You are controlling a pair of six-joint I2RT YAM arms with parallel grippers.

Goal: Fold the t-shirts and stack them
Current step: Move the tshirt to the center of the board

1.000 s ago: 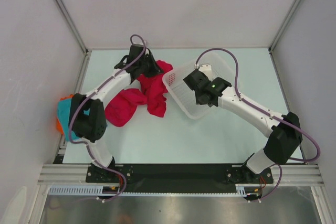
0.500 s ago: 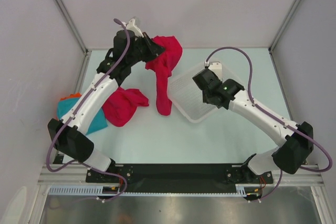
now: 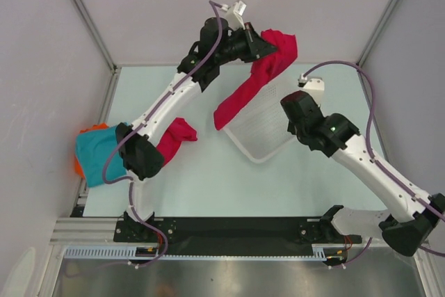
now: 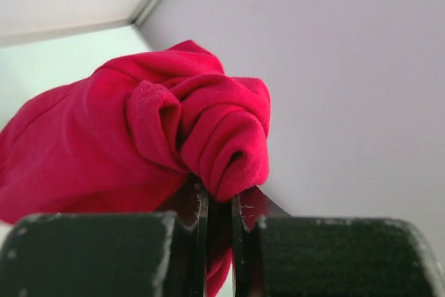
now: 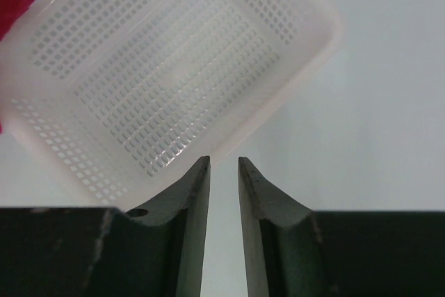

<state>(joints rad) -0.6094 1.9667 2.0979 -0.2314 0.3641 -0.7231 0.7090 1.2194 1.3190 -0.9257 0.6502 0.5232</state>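
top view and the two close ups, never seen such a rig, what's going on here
Two robot arms are bolted at the near edge of a table. The wide picture looks down from above; the close-ups come from a camera on each wrist. The left end effector is shut on a crimson t-shirt that hangs from it. The right end effector is open and empty, near a white mesh basket. A second crimson t-shirt and a teal t-shirt lie to the left.

The left arm [image 3: 163, 102] covers part of the lying shirt [image 3: 179, 133] on the desk [image 3: 208, 179] and a corner of the teal shirt [image 3: 94, 154]. An orange thing [image 3: 76, 167] under the teal is unidentifiable. The left wrist view cuts the lifted shirt [image 4: 104, 137] at its left edge; the right wrist view, the basket [image 5: 174, 81].
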